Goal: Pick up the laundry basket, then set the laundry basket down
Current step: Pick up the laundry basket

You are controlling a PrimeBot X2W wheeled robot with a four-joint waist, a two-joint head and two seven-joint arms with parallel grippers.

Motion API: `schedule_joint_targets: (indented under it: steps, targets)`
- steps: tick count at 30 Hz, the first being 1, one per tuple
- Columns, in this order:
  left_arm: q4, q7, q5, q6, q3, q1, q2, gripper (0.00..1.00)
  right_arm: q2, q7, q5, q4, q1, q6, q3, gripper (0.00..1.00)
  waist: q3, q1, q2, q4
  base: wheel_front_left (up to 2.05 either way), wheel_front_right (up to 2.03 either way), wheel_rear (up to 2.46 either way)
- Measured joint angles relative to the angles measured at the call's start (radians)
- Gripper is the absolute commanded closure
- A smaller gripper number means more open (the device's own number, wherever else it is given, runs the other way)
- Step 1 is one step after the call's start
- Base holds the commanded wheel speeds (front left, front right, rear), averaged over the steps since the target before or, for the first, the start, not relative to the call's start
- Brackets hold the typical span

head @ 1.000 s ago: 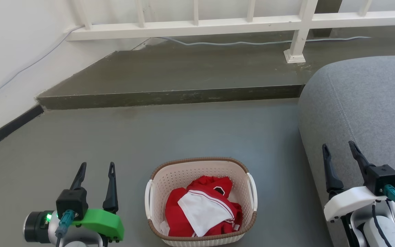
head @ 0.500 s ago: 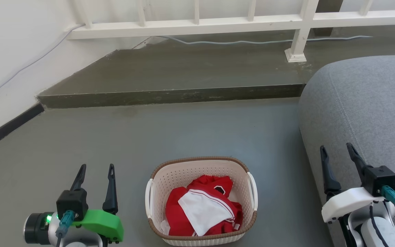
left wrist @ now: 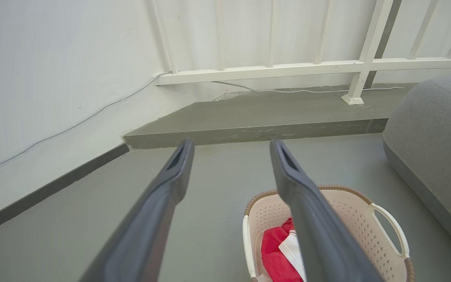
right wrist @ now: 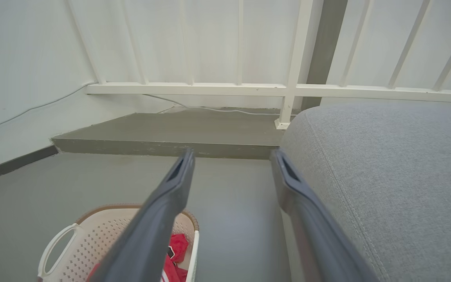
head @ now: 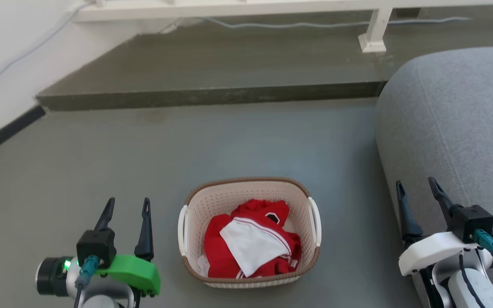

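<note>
The laundry basket (head: 225, 199) is seen standing upright on the grey floor (head: 229, 141) at the lower middle of the head view. A crumpled red and white garment (head: 246, 244) is held inside it. Its white side handles (head: 182, 231) are placed at the left and right ends of the brown rim, and neither is touched.

The left tool (head: 128, 201) is shown at the lower left of that frame, beside the basket but apart from it. Its two dark fingers are pointed up the frame and spread to a moderate gap, with nothing gripped between them. The right tool (head: 415, 182) is found at the lower right, set against the rounded edge of a grey sofa (head: 456, 119). Its fingers are likewise parted and nothing is held.

In the left wrist view the basket is seen at the lower right, partly hidden behind one finger. In the right wrist view it is placed at the lower left, again partly covered by a finger.

A raised concrete step (head: 212, 64) is seen across the upper part of the head view. A white railing (head: 186, 10) and a pale cable (head: 272, 25) are seen along the top edge.
</note>
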Motion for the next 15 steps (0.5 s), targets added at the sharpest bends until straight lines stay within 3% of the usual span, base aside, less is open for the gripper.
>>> schedule_joint_targets:
  steps: [15]
  targets:
    - [0.028,0.019,-0.003,-0.005,-0.012,-0.126,-0.025,0.0,0.006,0.0,0.011,0.072,-0.092,0.025,-0.002,0.0,0.196,0.0,0.0,0.007,0.0,0.0,0.0]
